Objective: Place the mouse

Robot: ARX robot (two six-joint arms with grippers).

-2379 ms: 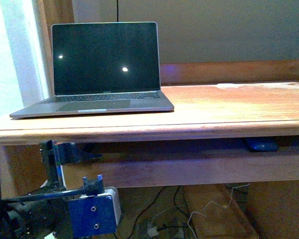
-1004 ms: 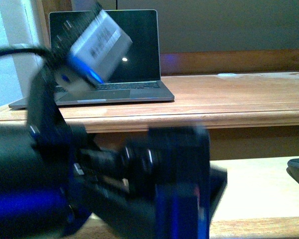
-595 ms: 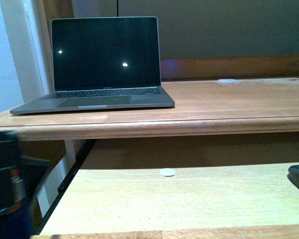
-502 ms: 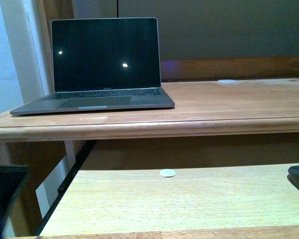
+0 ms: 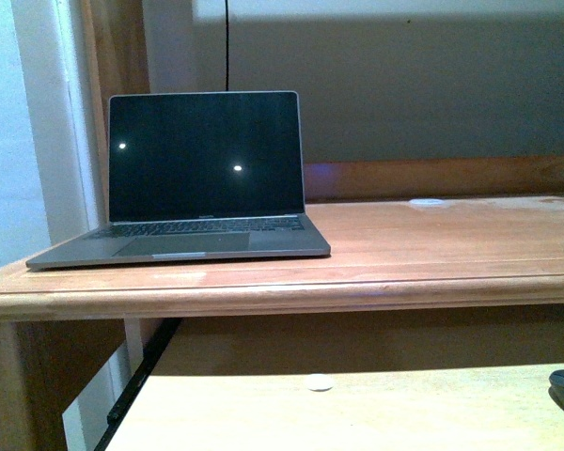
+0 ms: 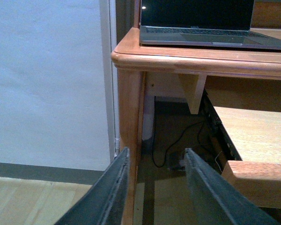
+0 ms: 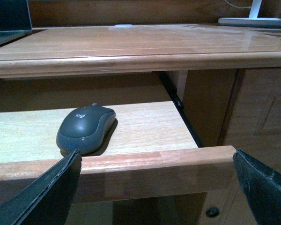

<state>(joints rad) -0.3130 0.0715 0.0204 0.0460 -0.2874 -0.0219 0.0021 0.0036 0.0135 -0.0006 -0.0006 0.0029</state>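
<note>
The small dark-grey oval mouse (image 7: 86, 127) is being left ungrasped on the pale wooden pull-out shelf (image 7: 145, 124), lower right, with left gripper (image 6: 157, 151) and right gripper (image 7: 157, 154) being held wide, empty.

**Count by kind**

You are looking at one laptop (image 5: 207, 178), one mouse (image 7: 86, 127), one desk (image 5: 432, 254), one pull-out shelf (image 5: 404, 413). Two small white discs are showing: upper disc (image 5: 428, 202), lower disc (image 5: 318, 382). Two grippers are showing too: left gripper (image 6: 157, 152), right gripper (image 7: 155, 153).
</note>
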